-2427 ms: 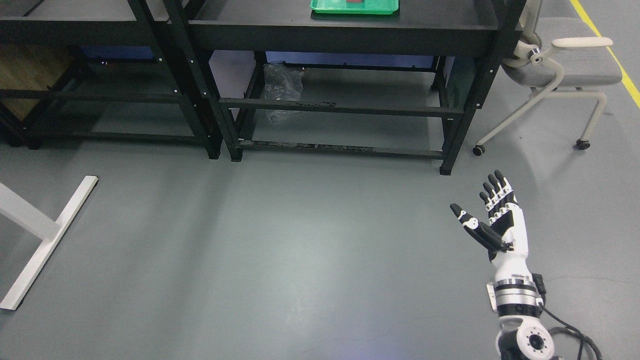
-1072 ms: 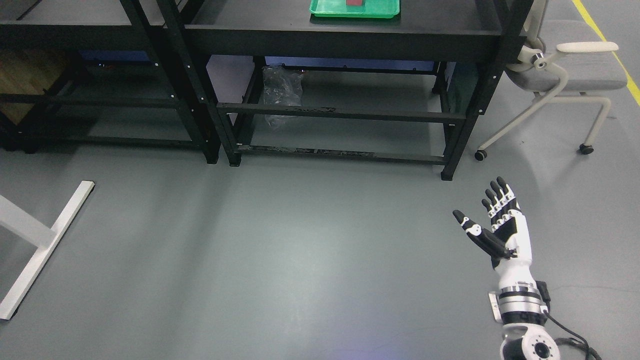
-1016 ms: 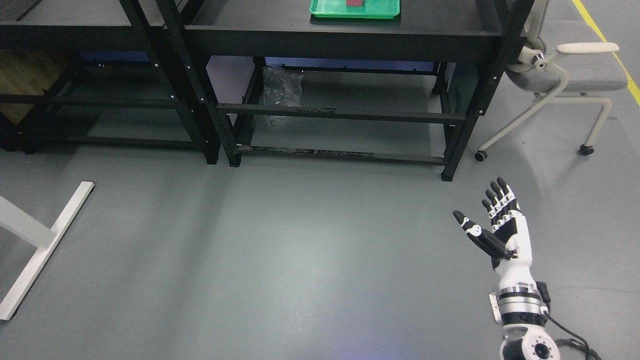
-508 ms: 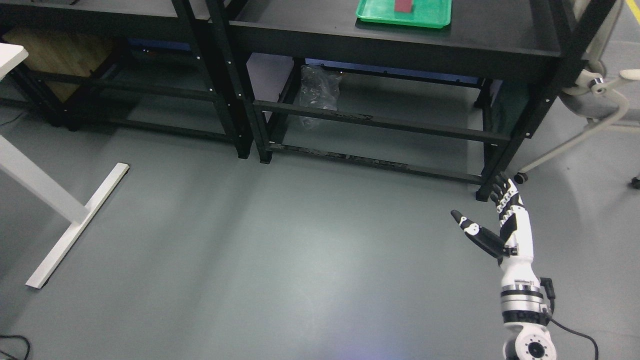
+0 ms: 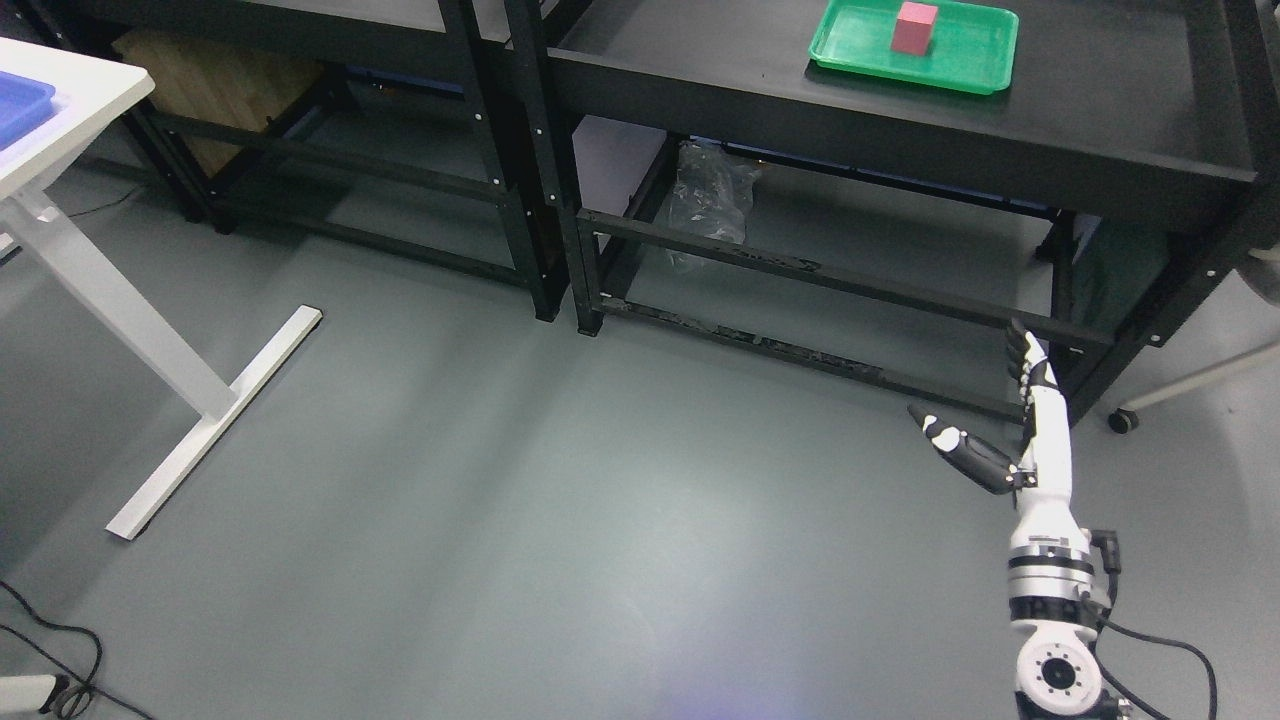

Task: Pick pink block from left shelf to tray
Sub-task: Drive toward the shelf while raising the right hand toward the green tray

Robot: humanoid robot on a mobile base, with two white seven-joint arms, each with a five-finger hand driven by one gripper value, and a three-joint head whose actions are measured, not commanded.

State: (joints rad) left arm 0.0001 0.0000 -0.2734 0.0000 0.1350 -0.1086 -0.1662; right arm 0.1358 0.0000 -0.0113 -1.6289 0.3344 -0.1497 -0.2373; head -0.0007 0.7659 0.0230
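A pink block (image 5: 915, 26) stands upright in a green tray (image 5: 970, 55) on the black shelf top (image 5: 1100, 110) at the upper right. My right hand (image 5: 985, 410) is open and empty, fingers straight and thumb spread, held low over the grey floor in front of the shelf's lower rail, well below and apart from the tray. The left arm does not show.
A second black shelf (image 5: 300, 60) stands at the upper left. A white table leg (image 5: 150, 350) and a blue bin (image 5: 20, 105) are at the left. A crumpled plastic bag (image 5: 710, 200) lies under the right shelf. Chair casters (image 5: 1120, 422) show at the right. Cables (image 5: 40, 640) lie at the lower left.
The camera has swung, shifting the whole picture right and down, so the tray with the pink block and the white table now show more fully. My right hand stays open and empty, turned more edge-on.
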